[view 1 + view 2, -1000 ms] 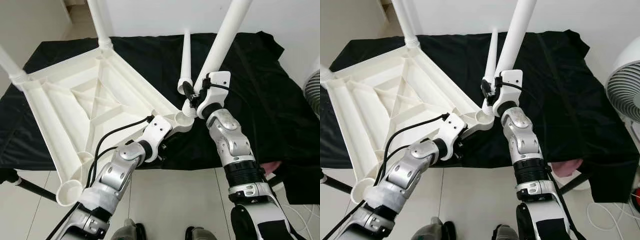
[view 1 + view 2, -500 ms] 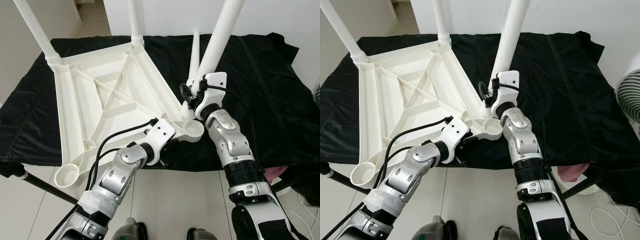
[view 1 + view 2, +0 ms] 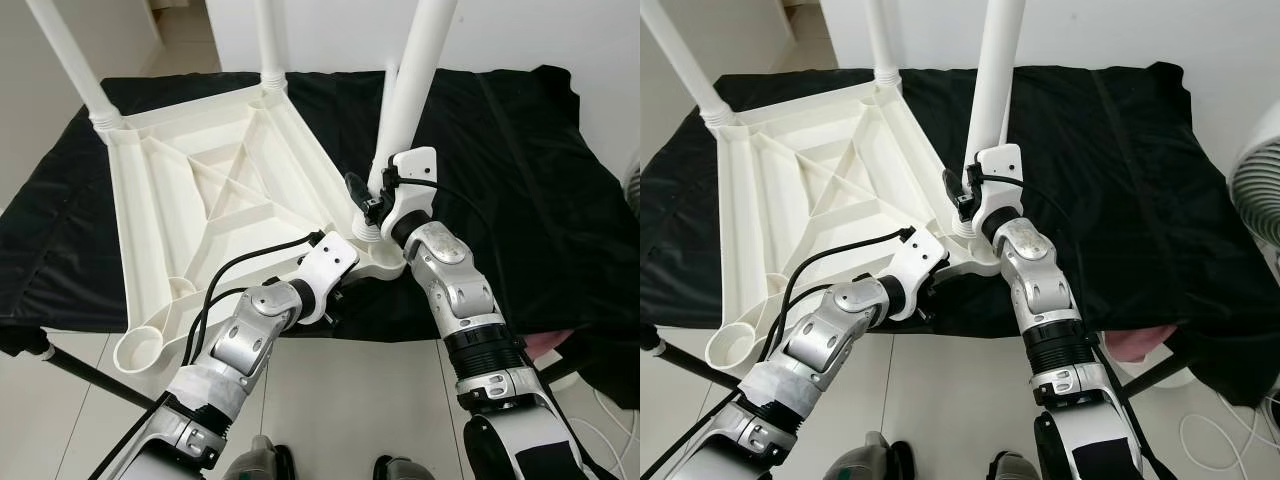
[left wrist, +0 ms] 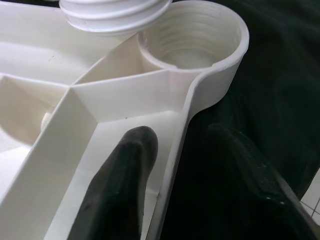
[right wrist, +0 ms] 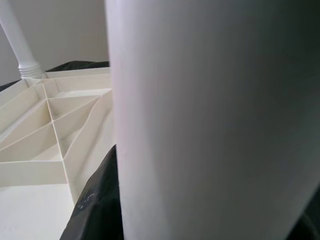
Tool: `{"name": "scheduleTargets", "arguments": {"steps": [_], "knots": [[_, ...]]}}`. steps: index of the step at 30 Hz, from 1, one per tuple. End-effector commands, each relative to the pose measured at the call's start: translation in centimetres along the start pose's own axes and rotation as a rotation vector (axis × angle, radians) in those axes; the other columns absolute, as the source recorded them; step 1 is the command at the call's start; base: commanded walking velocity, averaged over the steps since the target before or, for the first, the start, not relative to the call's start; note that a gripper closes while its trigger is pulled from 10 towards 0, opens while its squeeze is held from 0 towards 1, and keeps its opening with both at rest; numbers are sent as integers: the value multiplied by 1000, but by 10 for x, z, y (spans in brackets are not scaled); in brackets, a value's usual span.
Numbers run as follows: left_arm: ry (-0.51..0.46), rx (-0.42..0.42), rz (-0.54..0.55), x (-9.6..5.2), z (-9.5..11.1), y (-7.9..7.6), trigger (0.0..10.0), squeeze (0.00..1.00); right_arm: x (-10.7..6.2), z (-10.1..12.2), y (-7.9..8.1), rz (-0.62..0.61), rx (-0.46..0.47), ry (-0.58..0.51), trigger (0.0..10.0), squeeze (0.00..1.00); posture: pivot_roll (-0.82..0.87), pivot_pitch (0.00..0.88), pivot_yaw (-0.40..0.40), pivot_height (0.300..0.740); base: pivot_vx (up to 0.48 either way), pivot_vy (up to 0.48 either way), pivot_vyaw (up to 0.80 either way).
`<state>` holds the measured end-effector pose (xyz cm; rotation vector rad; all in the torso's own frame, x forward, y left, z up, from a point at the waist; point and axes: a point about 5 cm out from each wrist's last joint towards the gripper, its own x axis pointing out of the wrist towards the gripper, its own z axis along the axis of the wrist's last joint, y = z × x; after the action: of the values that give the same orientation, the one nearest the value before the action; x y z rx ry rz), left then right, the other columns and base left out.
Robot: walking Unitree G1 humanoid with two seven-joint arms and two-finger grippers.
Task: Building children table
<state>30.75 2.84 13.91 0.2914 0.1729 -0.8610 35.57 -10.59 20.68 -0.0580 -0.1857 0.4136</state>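
Looking from the left, I see the white tabletop (image 3: 190,190) lying upside down on the black cloth (image 3: 520,180), stiff ribbed plastic and probably light. My left gripper (image 4: 177,165) stands open astride its rim wall beside the empty socket (image 4: 192,37), one finger on each side. My right gripper (image 3: 372,192) is closed around the loose leg (image 3: 410,80) near its threaded end (smooth, so it may slip), just over that socket.

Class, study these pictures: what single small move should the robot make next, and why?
Probably lower the white plastic leg into the threaded corner socket and begin twisting. The right gripper holds the leg nearly upright; its ribbed end sits beside the socket, not inside. The left gripper is open around the upturned white tabletop's rim, not gripping it.
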Motion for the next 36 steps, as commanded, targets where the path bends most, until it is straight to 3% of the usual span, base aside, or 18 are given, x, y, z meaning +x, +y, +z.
{"name": "scheduleTargets", "arguments": {"steps": [1, 2, 10, 22, 26, 36], "knots": [[27, -2, 44, -1, -5, 7, 10000, 1000, -1, 0, 3, 6, 3, -6, 10000, 0, -40, 96, 83, 740, 0, 0, 0], [26, 18, 58, -1, -3, 11, 10000, 0, -2, -1, 1, -3, 1, -3, 10000, 0, -44, 91, 84, 740, 0, 0, 0], [-1, 39, 77, -10, 3, 19, 10000, 0, -9, -6, 0, 3, -11, 7, 10000, 0, -41, 82, 79, 740, 0, 0, 0], [-35, 6, 71, -21, 6, 20, 10000, 0, -19, -11, 5, 51, -34, -2, 10000, 0, -37, 77, 64, 740, 0, 0, 0], [-110, -54, 41, -30, 15, 15, 10000, 0, -29, -20, 6, 83, -65, -6, 10000, 0, -32, 95, 54, 740, 0, 0, 0], [-140, -51, -13, -44, 12, 4, 10000, 0, -36, -29, -2, 68, -79, -15, 10000, 0, -34, 110, 49, 740, 0, 0, 0]]}}
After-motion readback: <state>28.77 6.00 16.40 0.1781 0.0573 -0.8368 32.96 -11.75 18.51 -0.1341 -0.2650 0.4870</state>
